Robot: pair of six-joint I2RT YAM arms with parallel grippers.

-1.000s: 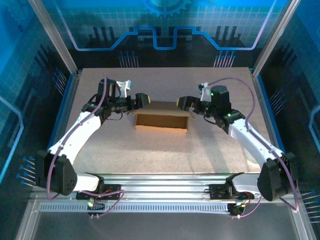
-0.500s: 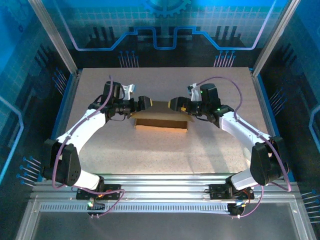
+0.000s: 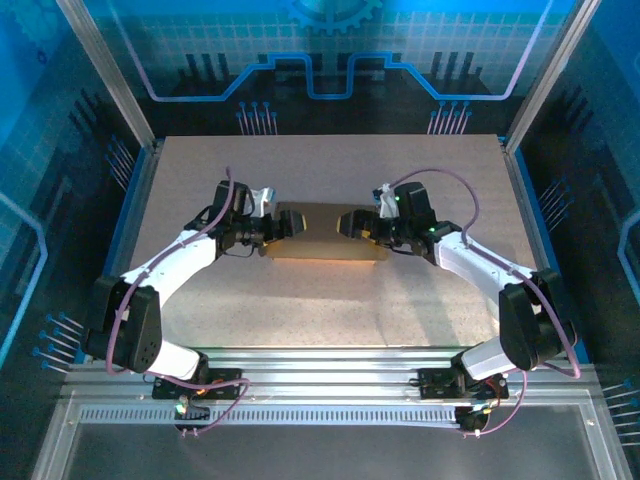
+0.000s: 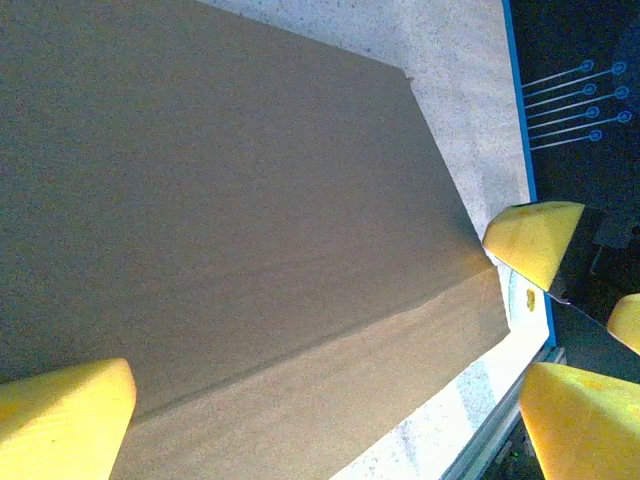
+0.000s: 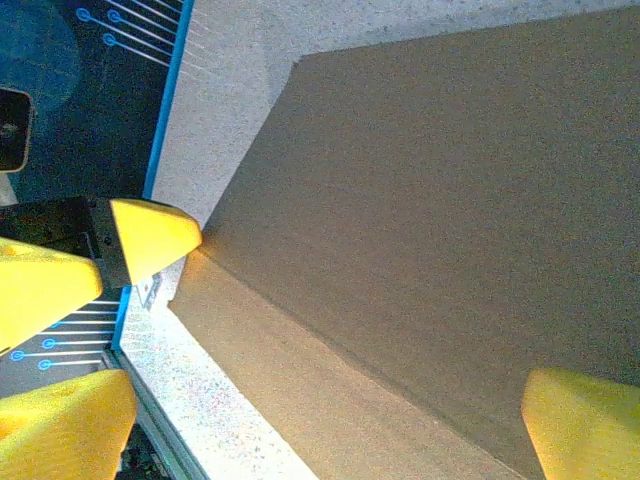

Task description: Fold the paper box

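Lowered since a second ago: left hand [image 3: 285,225] now over the left end of the paper box [image 3: 322,242], right hand [image 3: 352,222] over the right end. Both previously stood higher over those ends. Brown hollow of the box on show back then; a flat brown panel facing up now.

Left hand [image 4: 320,420] spread wide, gripping nothing. Yellow fingertips [image 4: 60,415] far apart at the bottom of the left wrist view, with the box [image 4: 230,200] lying between and beyond them. Contact with the cardboard: cannot tell.

Right hand [image 5: 320,425] likewise spread wide and holding nothing, fingertips [image 5: 580,420] to either side of the box [image 5: 450,200]. Contact again unclear.

Opposite hand's yellow tips visible past the far edge of the box in each wrist view, just beside a corner.

One straight crease across the cardboard, dividing a broad panel from a narrower strip.

Box flat on the speckled beige surface [image 3: 300,300], with bare surface around the box on all sides. White arms reaching toward the box from the near left and near right.
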